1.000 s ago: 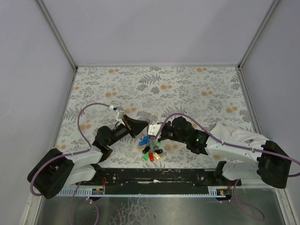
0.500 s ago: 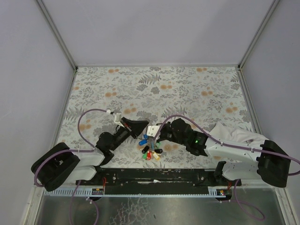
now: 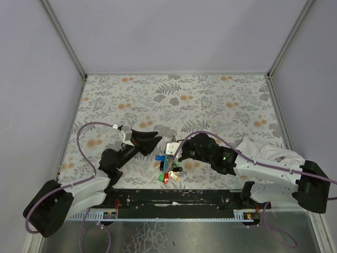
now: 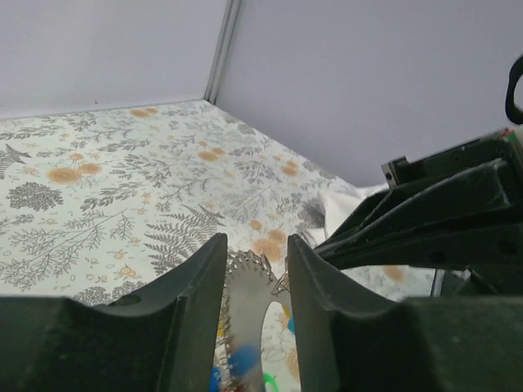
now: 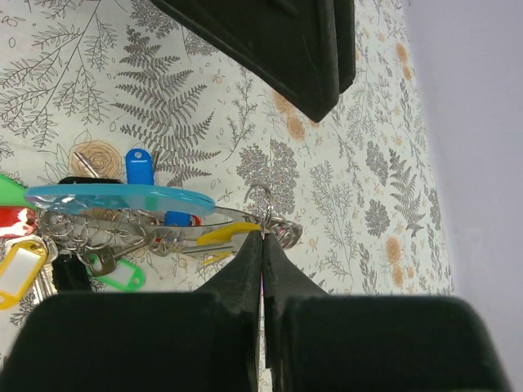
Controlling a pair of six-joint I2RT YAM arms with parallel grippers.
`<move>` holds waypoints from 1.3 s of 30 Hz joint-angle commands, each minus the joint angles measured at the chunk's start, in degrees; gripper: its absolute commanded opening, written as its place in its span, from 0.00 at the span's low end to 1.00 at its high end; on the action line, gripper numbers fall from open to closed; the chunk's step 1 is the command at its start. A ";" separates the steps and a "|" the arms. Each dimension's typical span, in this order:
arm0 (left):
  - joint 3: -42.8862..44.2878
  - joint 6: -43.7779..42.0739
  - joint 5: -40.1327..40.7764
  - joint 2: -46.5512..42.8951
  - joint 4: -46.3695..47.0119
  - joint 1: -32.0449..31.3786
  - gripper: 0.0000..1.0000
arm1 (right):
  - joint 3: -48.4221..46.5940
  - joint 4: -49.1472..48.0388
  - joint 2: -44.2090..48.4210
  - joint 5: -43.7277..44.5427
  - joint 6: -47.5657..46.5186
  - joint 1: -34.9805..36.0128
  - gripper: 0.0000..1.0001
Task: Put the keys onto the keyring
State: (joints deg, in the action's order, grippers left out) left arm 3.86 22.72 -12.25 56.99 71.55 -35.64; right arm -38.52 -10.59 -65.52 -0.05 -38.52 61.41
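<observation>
My right gripper (image 3: 172, 153) (image 5: 262, 235) is shut on the thin metal keyring (image 5: 259, 198) and holds the bunch of keys (image 3: 168, 169) well above the table. On the bunch I see a yellow key (image 5: 224, 235), a blue-headed key (image 5: 139, 165), green and yellow tags, and the blue strap (image 5: 118, 198). My left gripper (image 3: 154, 139) (image 4: 255, 245) is up and left of the bunch, pointing at it. Its fingers (image 4: 196, 278) stand a little apart. Part of the bunch shows beyond, through the gap between them.
The floral tablecloth (image 3: 210, 100) covers the table, with grey walls on three sides. A black rail (image 3: 174, 197) runs along the near edge. Purple cables (image 3: 87, 132) loop over both arms. White cloth (image 3: 268, 153) lies under the right arm.
My left gripper has drawn back up and to the left, away from the bunch. My right gripper has stayed shut on the ring, and the bunch has shifted slightly.
</observation>
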 commanded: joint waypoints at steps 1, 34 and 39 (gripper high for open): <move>4.29 -12.14 -12.75 -3.51 -11.50 2.41 0.38 | -4.78 0.83 -0.05 0.19 -2.06 0.59 0.00; 17.79 -32.98 -34.75 6.41 -31.56 4.18 0.18 | -6.54 4.59 0.10 -0.66 -2.69 0.60 0.00; 18.00 -33.08 -35.14 6.57 -32.00 4.22 0.15 | -6.33 4.57 0.73 -0.64 -2.61 0.62 0.00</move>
State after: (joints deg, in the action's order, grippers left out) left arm 20.03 -8.95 -46.06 63.37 40.49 -31.77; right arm -42.26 -4.80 -66.59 -0.69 -40.77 61.47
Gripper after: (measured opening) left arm 0.173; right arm 0.011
